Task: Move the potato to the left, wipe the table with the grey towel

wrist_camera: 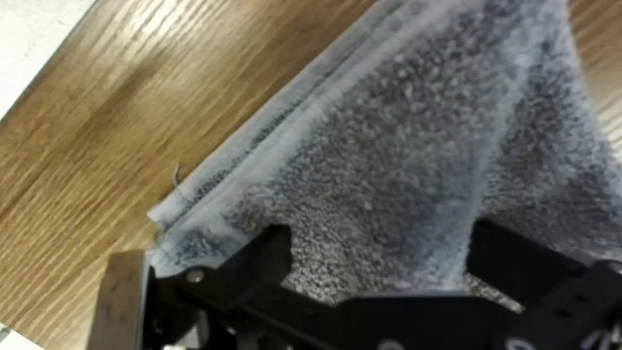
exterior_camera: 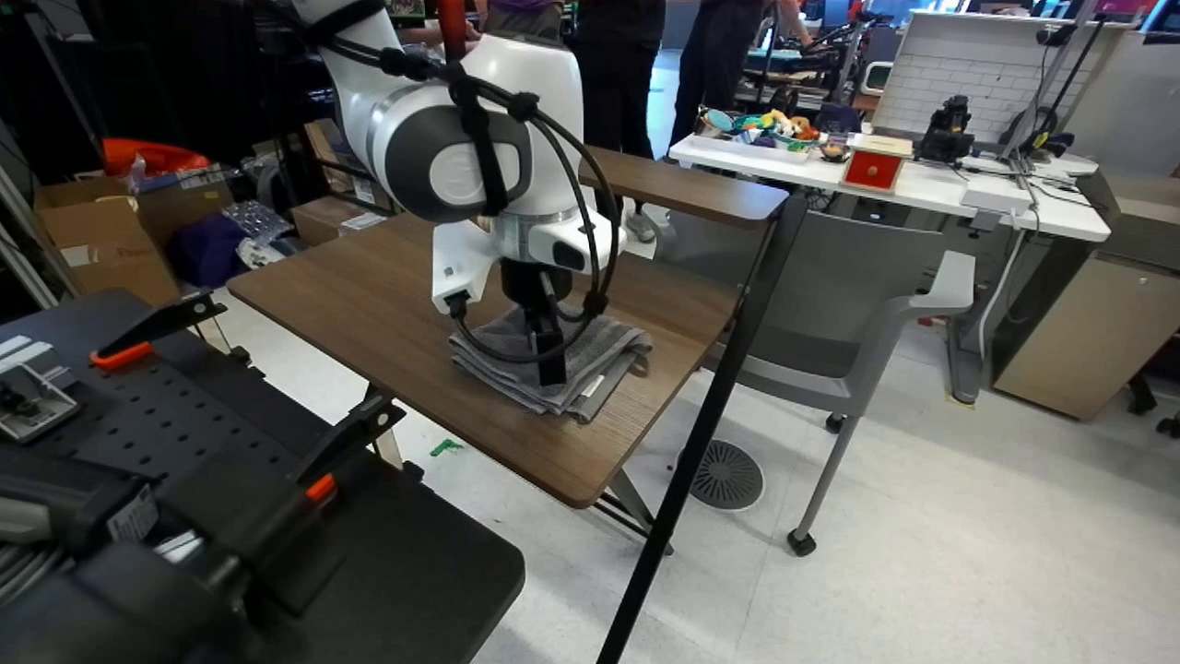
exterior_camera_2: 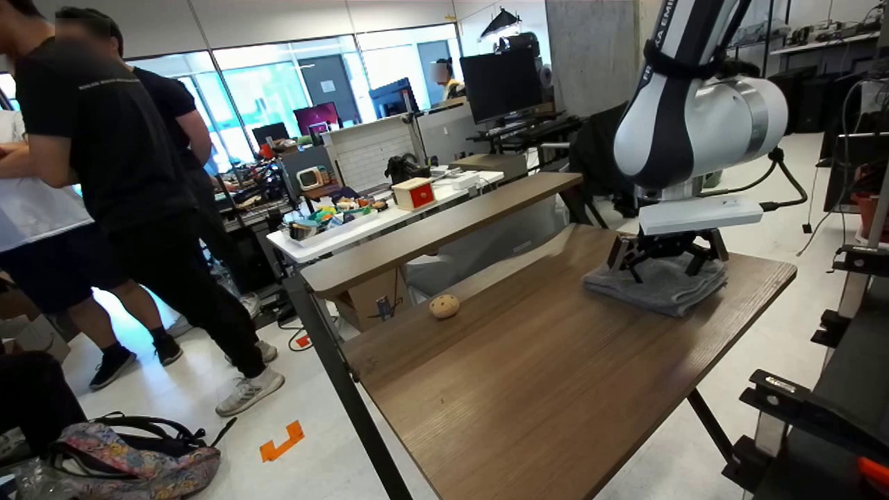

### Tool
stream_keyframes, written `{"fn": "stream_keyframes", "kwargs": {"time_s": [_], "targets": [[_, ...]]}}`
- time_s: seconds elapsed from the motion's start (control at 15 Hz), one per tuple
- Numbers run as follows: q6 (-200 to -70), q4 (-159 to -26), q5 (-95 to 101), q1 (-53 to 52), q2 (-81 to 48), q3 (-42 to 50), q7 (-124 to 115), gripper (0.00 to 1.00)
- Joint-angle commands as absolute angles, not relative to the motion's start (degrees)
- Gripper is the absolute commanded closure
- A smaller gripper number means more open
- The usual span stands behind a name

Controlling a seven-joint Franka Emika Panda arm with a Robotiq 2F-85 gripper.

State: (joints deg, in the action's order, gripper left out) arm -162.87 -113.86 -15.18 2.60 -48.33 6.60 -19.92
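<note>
Grey fabric, folded in several layers, makes up the 1 towel, which lies on the brown table near its end; 1 pale tag shows at the towel's edge. In the wrist view 1 loose thread sticks out beside its hem. 1 potato, tan and dark-specked, rests on that same table by the side with the raised shelf, well apart from the towel. Counting the rest: 1 shelf, 1 grey chair beside the table, 1 white desk bearing 1 red box among other items, 2 clamps along the edge of the black bench, 1 backpack on the floor, 1 round grille set into it, and at least 2 people standing.

1 white arm reaches down from the top of both exterior views. Its wrist is bent so that the gripper points downward, directly over the towel. Black cables hang in loops along the arm, strapped to it higher up. The gripper has 2 fingers, spread wide, and in the wrist view the towel lies flat between them and runs on past them. Their tips are very close to the towel; whether they touch it I cannot tell.
</note>
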Motion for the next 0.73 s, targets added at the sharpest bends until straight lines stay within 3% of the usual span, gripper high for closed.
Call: {"fn": "stream_keyframes", "kwargs": {"time_s": [0.0,0.4,0.67], "targets": [[-163.6,-122.6,-16.5,5.9,-36.9,0.9,-14.3,0.0],[-162.0,-133.2,-24.9,14.4,-20.1,-10.7,-2.3,0.0],[-161.9,-132.5,-25.7,12.0,-19.9,-8.6,-2.0,0.0]]}}
